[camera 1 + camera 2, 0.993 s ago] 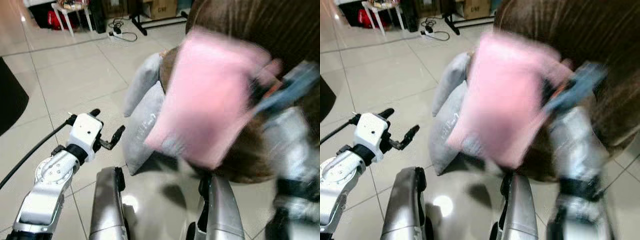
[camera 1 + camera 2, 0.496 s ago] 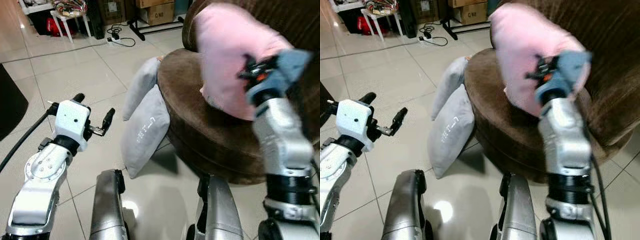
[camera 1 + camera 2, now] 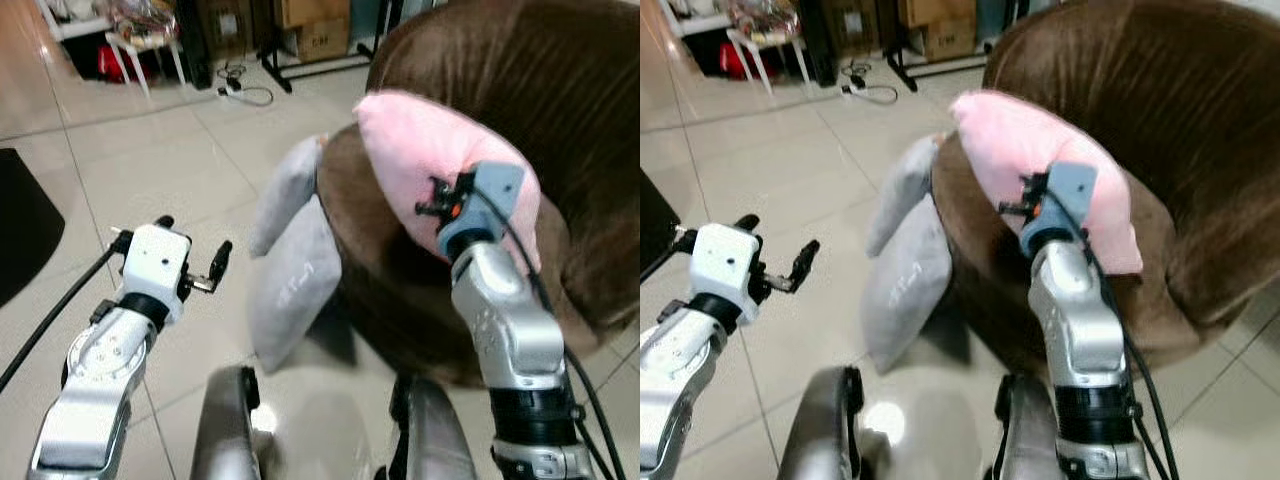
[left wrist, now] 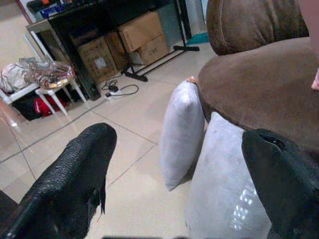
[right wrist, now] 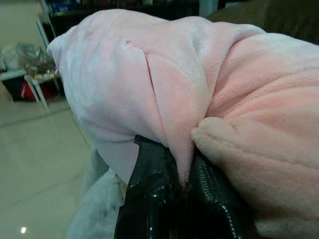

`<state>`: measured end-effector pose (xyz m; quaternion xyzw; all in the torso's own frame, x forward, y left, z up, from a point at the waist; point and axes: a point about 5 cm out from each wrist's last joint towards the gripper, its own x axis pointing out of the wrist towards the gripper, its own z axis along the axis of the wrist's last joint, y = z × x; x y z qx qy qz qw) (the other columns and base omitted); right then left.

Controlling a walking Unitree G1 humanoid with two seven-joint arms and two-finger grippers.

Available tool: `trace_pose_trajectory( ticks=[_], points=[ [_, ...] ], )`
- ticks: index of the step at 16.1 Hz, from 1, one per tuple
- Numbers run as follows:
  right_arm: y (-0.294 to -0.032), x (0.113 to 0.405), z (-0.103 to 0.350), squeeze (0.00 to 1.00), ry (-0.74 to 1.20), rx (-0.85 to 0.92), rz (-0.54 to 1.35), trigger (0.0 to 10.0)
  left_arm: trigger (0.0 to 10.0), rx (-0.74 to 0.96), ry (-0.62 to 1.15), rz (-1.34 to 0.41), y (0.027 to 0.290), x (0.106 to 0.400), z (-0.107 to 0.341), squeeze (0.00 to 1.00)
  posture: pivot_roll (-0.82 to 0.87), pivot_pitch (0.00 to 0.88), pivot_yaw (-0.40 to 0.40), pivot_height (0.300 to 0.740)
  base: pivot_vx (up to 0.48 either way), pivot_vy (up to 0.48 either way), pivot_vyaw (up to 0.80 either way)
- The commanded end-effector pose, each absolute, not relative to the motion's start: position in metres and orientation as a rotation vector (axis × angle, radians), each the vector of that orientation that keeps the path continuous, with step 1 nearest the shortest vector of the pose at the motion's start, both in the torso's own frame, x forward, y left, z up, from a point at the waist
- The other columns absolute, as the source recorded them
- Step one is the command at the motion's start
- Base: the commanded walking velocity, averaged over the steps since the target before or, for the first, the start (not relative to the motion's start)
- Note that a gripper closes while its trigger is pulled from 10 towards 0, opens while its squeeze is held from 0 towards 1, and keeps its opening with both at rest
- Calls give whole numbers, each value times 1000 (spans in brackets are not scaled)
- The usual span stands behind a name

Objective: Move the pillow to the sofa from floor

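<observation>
Pink pillow [image 3: 420, 160] over the sofa [image 3: 560, 130]
The right wrist view shows the right end effector [image 5: 174, 186] pinching a pillow fold; the left end effector [image 3: 190, 255], spread, hovers beside the sofa's grey cushions [image 4: 209, 149].

- Pillow [image 3: 420, 165] over sofa [image 3: 520, 120], right of frame.
- Two cushions [image 3: 295, 285] against sofa's left side, centre.
- Stool [image 3: 140, 40] and boxes [image 3: 310, 25] upper left.

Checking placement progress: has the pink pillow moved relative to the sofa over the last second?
Yes. The pink pillow, pinched by the right gripper, went from hanging over the sofa's front edge and the grey cushions to being held up over the seat.
</observation>
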<state>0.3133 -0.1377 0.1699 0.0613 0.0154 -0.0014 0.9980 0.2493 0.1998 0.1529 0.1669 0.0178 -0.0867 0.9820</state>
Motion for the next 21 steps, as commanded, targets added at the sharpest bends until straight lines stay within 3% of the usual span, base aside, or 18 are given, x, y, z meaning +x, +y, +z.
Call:
trace_pose_trajectory(
  ticks=[1,14,21],
  points=[
    [-141,311,167,0,52,115,-20,10000,10000,338,28,-157,200,249,155,0,-25,0,-21,615,0,0,0],
    [-143,306,172,0,56,174,-14,10000,10000,362,6,-154,201,262,161,0,-40,0,11,735,0,0,0],
    [-137,305,181,0,1,234,32,10000,10000,362,5,-161,200,261,161,0,-38,0,8,740,0,0,0]
  ],
)
